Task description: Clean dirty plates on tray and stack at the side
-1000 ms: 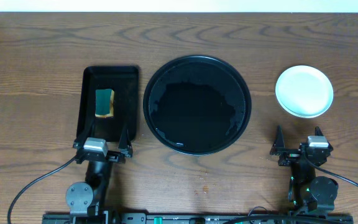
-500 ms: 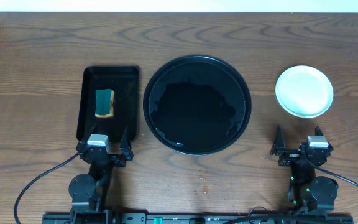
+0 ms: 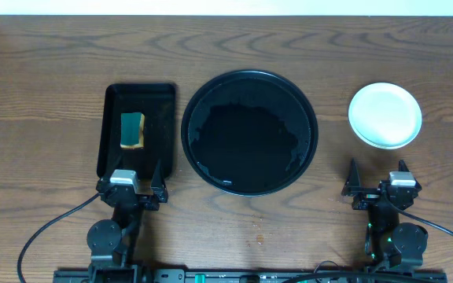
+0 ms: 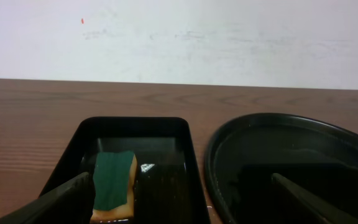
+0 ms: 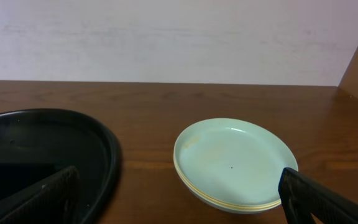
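White wall (image 4: 229,37) behind wooden table (image 3: 447,71)

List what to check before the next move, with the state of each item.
1. Round tray free of plates: ok.
2. Plates stacked on the table, right of the round tray: ok.
3. Top plate clean: cannot tell; the right wrist view shows one tiny dark speck.
4. Sponge lying in the small tray: ok.
5. Left claw open and empty: ok.
6. Right claw open and empty: ok.
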Controlling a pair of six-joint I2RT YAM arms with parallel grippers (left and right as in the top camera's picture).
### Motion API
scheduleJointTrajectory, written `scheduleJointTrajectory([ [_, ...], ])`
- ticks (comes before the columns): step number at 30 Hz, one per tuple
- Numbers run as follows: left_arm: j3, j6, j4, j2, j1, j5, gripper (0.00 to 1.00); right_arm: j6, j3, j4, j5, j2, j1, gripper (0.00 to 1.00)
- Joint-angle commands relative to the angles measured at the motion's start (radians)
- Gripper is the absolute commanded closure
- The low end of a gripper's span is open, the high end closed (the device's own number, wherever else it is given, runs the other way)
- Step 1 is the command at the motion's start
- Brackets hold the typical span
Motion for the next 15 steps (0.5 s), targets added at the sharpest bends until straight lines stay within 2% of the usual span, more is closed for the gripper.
scheduleJointTrajectory([
  [1, -0.010, 0.002, -0.047, -0.006, -0.005, 0.006, 0.13, 0.010, -0.001, -0.004, 0.010, -0.003, -0.020, 0.01],
  [15, -0.010, 0.002, -0.047, -0.006, -0.005, 0.006, 0.13, 0.010, -0.001, -0.004, 0.010, -0.003, -0.020, 0.01],
])
